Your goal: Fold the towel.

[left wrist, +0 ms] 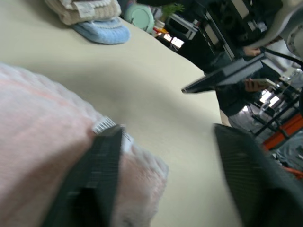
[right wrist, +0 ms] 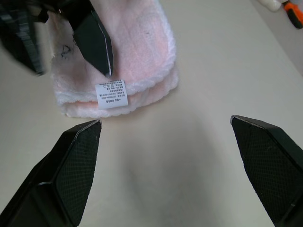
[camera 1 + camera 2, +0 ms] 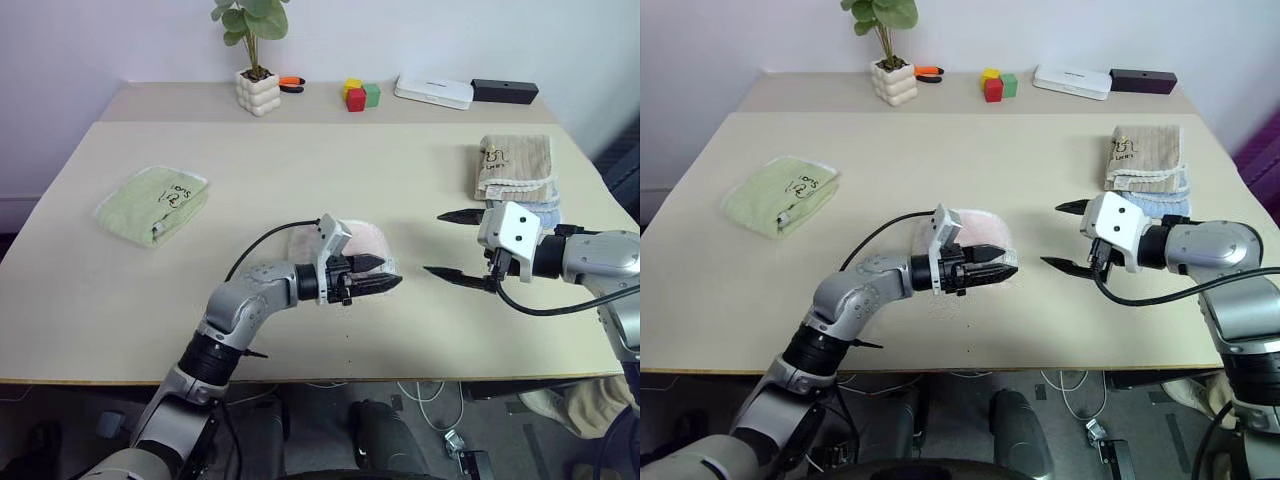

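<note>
The towel point(image 2: 125, 61) lies folded mid-table point(image 3: 300, 180), directly under my left jaws point(image 3: 372, 272), parted and holding nothing; my right jaws point(image 3: 455, 245) gape wide, empty, just beside it.

Four towels: pink point(image 3: 362, 243), green point(image 3: 152, 204), beige point(image 3: 514, 162), blue point(image 3: 535, 211); two grippers point(image 3: 372, 275); three blocks point(image 3: 360, 95).
</note>
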You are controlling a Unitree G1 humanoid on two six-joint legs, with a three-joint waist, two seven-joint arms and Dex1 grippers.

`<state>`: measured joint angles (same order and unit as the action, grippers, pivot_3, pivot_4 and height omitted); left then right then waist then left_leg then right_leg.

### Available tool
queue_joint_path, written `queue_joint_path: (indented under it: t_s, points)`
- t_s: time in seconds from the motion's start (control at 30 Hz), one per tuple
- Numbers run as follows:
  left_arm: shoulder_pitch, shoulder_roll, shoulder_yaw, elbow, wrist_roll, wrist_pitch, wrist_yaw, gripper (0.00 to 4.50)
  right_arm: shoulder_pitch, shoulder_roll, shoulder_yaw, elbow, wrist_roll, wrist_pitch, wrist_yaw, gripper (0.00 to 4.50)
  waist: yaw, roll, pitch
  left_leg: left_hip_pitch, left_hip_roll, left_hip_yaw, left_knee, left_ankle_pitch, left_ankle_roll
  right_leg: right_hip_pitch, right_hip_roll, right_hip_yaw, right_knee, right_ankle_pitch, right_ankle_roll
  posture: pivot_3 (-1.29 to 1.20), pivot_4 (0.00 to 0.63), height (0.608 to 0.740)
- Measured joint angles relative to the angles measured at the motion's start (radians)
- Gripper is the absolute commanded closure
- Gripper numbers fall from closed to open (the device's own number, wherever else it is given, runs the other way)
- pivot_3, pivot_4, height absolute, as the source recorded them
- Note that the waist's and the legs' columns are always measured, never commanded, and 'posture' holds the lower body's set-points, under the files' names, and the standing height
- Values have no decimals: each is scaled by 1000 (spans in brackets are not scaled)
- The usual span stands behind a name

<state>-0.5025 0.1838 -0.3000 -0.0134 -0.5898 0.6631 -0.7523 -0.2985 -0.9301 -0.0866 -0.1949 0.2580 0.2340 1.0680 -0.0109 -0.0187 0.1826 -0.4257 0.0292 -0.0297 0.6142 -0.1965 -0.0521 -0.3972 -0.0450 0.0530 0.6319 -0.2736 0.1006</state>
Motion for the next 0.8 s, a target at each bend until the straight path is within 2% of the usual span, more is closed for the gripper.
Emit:
queue_joint_path:
  t_s: [0.03,0.2,0.47,0.5,0.57,0.63,0.8]
  points:
    - [2,0,0,-1,2,0,-6,25,-3,0,0,0,0,0,0,0,0,0,0,0,0,0,0,0,0,0,0,0,0,0,0,0,150,740]
    - [4,0,68,-76,-39,3,-24,25,-48,30,4,11,9,2,-5,0,-2,0,0,0,1,0,0,0,0,0,0,0,0,1,2,0,150,740]
    - [0,62,317,-197,-164,68,82,25,-156,190,-16,15,176,131,-84,0,-2,0,0,0,1,0,0,0,0,0,0,0,1,2,4,0,150,740]
    - [0,75,354,-206,-180,80,108,254,-160,224,-19,-8,206,160,-108,0,-2,0,0,0,1,-1,0,0,0,0,0,0,2,3,4,0,150,740]
    - [18,91,400,-224,-208,95,127,776,-162,279,-9,-54,244,200,-145,562,-2,0,0,0,0,-1,0,0,0,0,0,0,2,3,5,0,150,740]
    - [63,103,427,-234,-217,91,132,1742,-152,354,27,-104,258,220,-199,1333,-2,0,0,0,1,-1,0,0,0,0,0,0,2,3,5,0,150,740]
    - [146,90,428,-224,-130,-12,160,4254,-64,537,168,-133,159,184,-355,3828,3,0,0,0,0,-1,1,0,0,0,0,0,3,3,5,0,150,740]
